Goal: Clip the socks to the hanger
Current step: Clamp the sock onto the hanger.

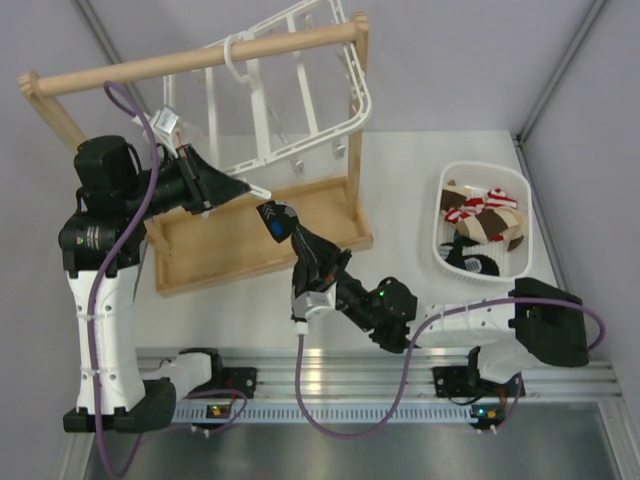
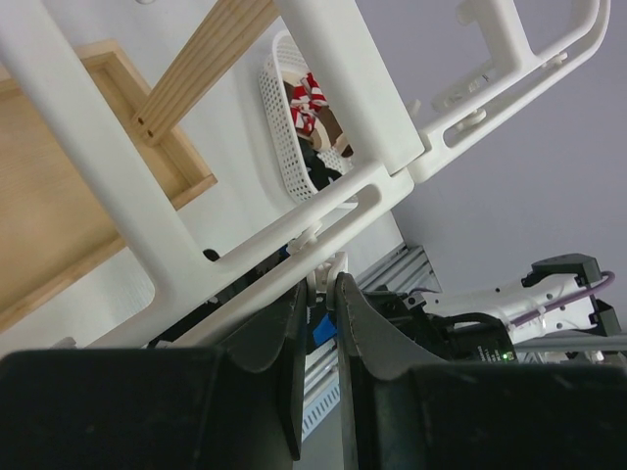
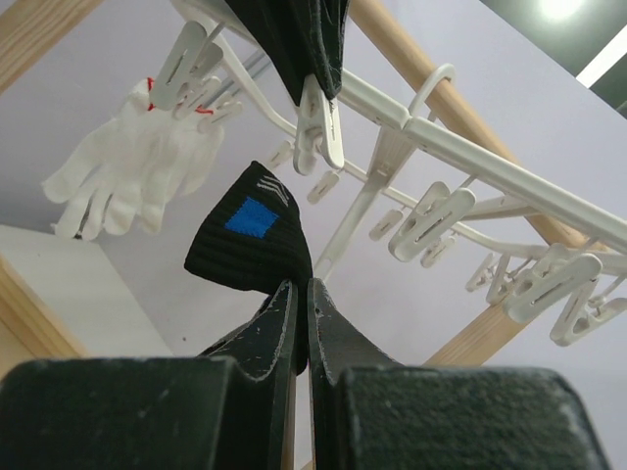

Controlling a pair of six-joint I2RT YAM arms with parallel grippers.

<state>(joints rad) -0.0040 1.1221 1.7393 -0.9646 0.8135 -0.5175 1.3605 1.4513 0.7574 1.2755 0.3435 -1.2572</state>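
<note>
You've got one hanger (image 2: 343, 78), one sock (image 3: 250, 240) aloft, others in one basket (image 1: 437, 230). Your right hand (image 3: 302, 294) is clamped on that sock; your left hand (image 2: 323, 294) is nearly closed, pinching one clip (image 3: 318, 117).

Two arms, left (image 1: 100, 330) and right (image 1: 470, 320), so two hands: left hand (image 1: 243, 188) and right hand (image 1: 288, 228). Two purple cables (image 1: 300, 375), one per arm. One white hanger (image 2: 98, 152). One wooden stand (image 1: 200, 58), with one rail and one tray base. One basket (image 1: 438, 235) on the bench (image 1: 400, 200). One black sock (image 3: 250, 240) in the right hand, with one blue patch. More socks (image 1: 480, 215) heaped in the basket, at least two striped red and white; I can't make out the full number. Two white gloves (image 3: 137, 162). One clip (image 2: 323, 279) between the left hand's fingers; of the clips (image 3: 431, 220) seen from below, at least seven, the rest too crowded to count
</note>
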